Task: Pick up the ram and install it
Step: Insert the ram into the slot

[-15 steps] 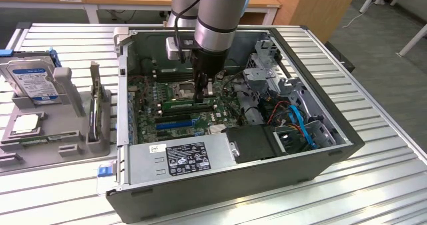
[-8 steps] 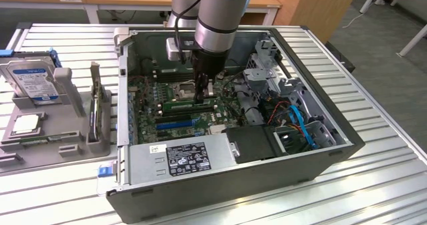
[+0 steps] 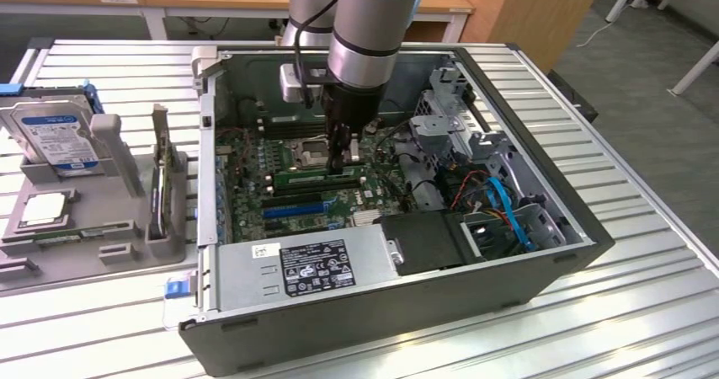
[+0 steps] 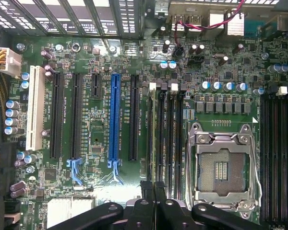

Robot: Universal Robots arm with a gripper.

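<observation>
We find the tool [image 3: 337, 170] lowered inside the open computer case [image 3: 450, 312], its fingers closed together. In the exterior view the ram [image 3: 303, 181] stands on edge in a memory slot at 6 o'clock of the empty processor socket [image 3: 309, 150], directly under the fingertips. We cannot tell whether the fingers pinch its top edge or only bear on it.

We judge the step in hand to be seating the ram. That calls for straight, even downward pressure with the stick kept upright.

Count: one ram in the case and one socket. At 9 o'clock of the case, the tray [image 3: 67, 269] on the worktop [image 3: 629, 312] holds one hard drive [image 3: 56, 135] and one processor chip [image 3: 43, 208].
</observation>
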